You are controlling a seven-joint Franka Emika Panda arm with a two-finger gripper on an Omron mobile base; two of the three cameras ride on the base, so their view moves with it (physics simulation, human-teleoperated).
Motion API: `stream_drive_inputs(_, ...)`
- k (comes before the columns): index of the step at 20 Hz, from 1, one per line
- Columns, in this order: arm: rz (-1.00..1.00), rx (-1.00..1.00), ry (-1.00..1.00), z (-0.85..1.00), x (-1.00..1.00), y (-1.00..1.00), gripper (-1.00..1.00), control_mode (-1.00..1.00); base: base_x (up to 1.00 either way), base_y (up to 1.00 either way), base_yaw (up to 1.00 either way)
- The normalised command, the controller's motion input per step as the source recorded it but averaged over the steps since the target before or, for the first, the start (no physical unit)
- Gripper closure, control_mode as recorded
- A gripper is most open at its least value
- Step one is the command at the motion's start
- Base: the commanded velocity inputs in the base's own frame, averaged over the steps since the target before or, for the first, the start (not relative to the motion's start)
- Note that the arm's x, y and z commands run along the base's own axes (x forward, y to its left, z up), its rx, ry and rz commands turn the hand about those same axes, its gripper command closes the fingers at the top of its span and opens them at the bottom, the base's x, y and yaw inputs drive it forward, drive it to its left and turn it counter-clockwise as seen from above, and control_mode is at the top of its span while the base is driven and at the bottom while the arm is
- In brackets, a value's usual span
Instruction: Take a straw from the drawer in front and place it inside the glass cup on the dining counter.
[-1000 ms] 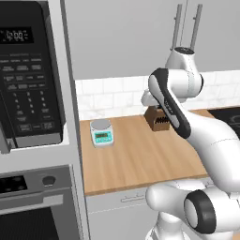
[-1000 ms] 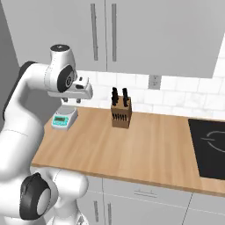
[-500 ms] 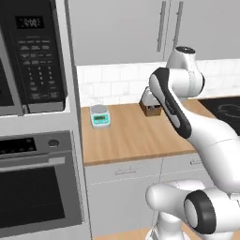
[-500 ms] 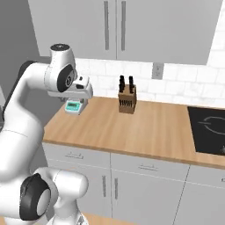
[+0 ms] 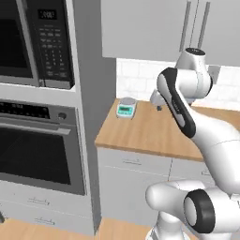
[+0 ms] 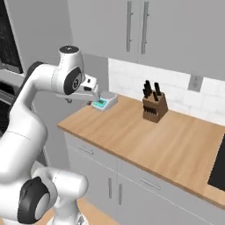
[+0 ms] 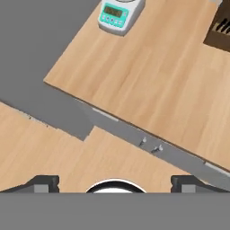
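The gripper (image 7: 115,182) hung with its jaws spread wide and nothing between them, its two dark fingertips (image 7: 42,181) standing far apart at the bottom of the hand view. Beneath the hand lay the wooden floor (image 7: 40,143); beyond it rose the grey cabinet front with closed drawers (image 6: 145,182) and small handles (image 7: 150,146), none pulled out, so the drawer holding the straw was judged not yet opened, and which front concealed it could not be told. Above them stretched the wooden counter (image 6: 149,136), bearing a small kitchen scale (image 5: 126,108) with a teal display near the back left corner and, well apart to its right, a knife block (image 6: 154,105) against the tiled wall. At the far left stood the black-glass oven (image 5: 37,154) with a microwave (image 5: 35,42) over it. Neither straw nor glass cup appeared here; the straw was presumed shut inside a drawer. As a judgement from the task alone: a straw would be very light, thin and slick, easily crushed or rolled, so a gentle pinch across the straight shaft near its middle, away from the bend, would serve best, the jaws needing to close almost fully.
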Motion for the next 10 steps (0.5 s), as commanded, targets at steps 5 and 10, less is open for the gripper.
stream_drive_inputs(5, 0.0, 0.0, 0.0, 0.0, 0.0, 0.0, -1.0, 1.0, 0.0, -0.61, 0.76)
stream_drive_inputs(10, 0.0, 0.0, 0.0, 0.0, 0.0, 0.0, -1.0, 1.0, -0.18, -0.77, 0.69)
